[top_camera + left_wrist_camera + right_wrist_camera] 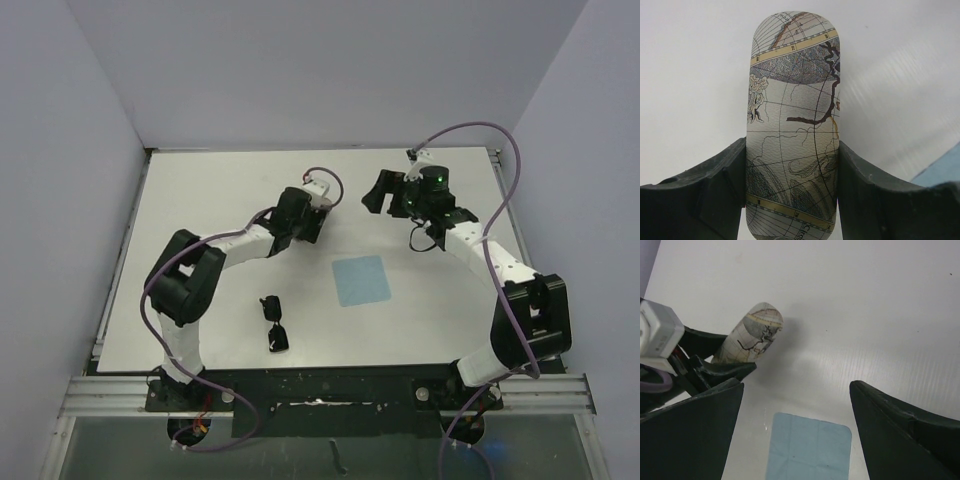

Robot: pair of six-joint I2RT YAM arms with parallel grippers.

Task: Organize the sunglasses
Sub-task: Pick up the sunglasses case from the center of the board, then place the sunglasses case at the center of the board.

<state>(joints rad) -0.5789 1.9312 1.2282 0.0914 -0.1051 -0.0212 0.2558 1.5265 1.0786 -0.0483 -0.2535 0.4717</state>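
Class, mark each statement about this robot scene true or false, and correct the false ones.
1. The left gripper grips the case. True.
2. The right gripper holds the cloth. False: it is open and empty; the cloth lies on the table.
3. The sunglasses are inside the case. False: they lie on the table.
4. In the top view, the sunglasses lie left of the cloth. True.

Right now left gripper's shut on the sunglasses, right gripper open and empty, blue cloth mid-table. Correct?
Not quite: left wrist view shows the left gripper shut on the map-printed case; the sunglasses lie loose on the table. Right gripper and blue cloth are as you said.
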